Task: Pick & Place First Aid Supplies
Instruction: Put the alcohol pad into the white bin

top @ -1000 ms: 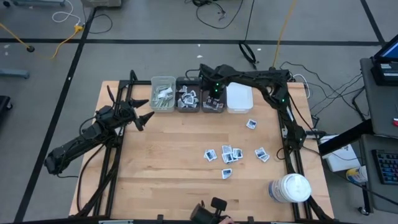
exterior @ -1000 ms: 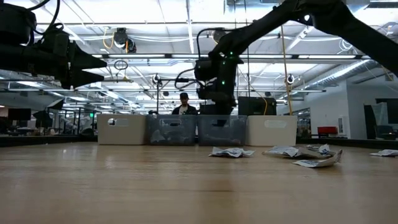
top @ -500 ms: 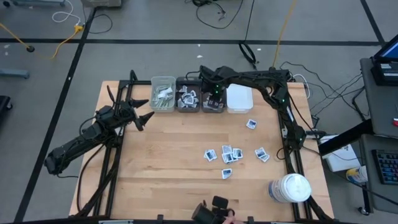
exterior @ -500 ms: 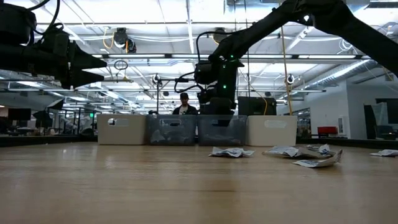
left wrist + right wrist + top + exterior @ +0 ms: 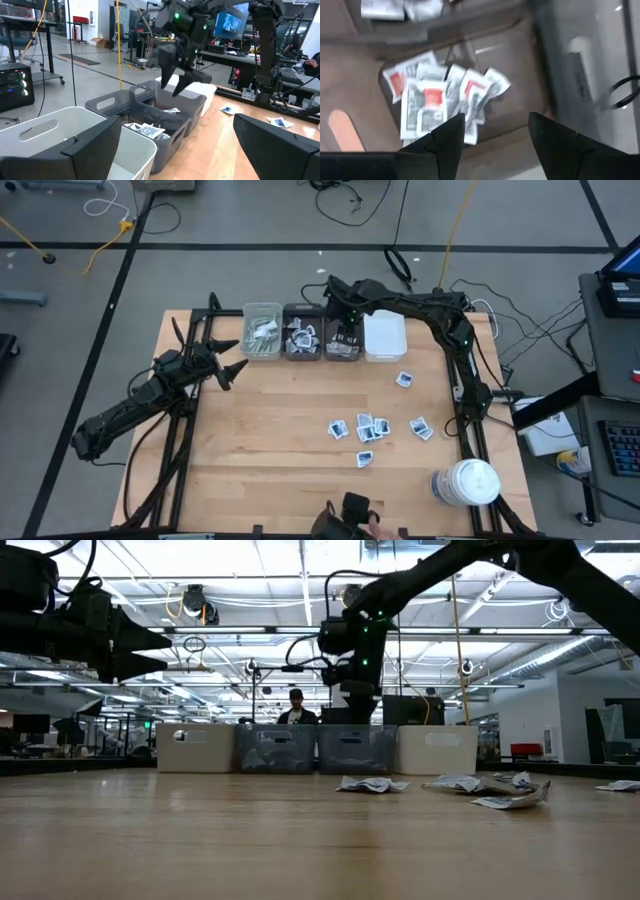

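Lying loose, seven sachets [image 5: 374, 428], four bins [image 5: 262, 331]

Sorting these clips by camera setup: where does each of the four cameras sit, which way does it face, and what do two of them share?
High view: above, looking straight down at the table; both arms, left gripper idle, loose sachets.
Low view: table height, facing the bins; right gripper above them.
Left wrist view: past its own fingers toward the bins and the right arm.
Right wrist view: down into a grey bin of red-marked sachets, own fingers open.
Shared: high and low views both show the bin row.
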`<state>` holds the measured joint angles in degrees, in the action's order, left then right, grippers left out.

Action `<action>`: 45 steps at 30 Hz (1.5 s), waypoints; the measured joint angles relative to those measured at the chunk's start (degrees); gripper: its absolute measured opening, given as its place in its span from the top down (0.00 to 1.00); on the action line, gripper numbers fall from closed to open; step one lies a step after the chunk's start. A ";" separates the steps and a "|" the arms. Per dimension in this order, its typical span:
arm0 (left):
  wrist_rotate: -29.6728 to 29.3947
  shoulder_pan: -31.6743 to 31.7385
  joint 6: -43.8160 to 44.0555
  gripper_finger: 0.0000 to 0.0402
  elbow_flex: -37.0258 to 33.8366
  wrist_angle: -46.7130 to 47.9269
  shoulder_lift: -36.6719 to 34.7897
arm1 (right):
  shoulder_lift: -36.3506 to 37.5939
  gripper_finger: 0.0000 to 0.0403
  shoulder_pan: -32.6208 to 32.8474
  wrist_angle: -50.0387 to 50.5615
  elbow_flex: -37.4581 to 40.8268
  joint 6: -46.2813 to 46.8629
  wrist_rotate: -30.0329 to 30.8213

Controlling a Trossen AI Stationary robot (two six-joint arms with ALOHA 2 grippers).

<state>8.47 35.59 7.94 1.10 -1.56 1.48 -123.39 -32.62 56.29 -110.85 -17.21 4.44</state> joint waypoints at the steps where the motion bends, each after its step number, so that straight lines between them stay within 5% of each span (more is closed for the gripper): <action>1: 0.00 0.00 0.00 0.02 0.00 -0.01 0.00 | 0.60 0.47 -0.01 -0.40 0.00 0.10 0.01; 15: 0.00 0.00 0.00 0.02 0.00 -0.02 0.00 | 4.94 0.48 -0.04 -7.53 -0.04 -0.81 0.01; 32: 0.00 -0.02 0.00 0.02 0.00 -0.02 0.00 | 6.33 0.48 5.05 -0.27 -0.08 3.26 1.94; 39: 0.00 0.00 0.00 0.02 0.00 0.00 0.00 | 8.06 0.48 6.19 6.75 0.43 14.31 1.65; 45: 0.00 0.00 0.00 0.02 0.00 -0.01 0.00 | 14.64 0.48 6.51 5.13 10.38 26.74 1.53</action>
<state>8.47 35.59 7.94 1.10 -1.57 1.48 -108.76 -26.11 61.42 -100.47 9.54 5.97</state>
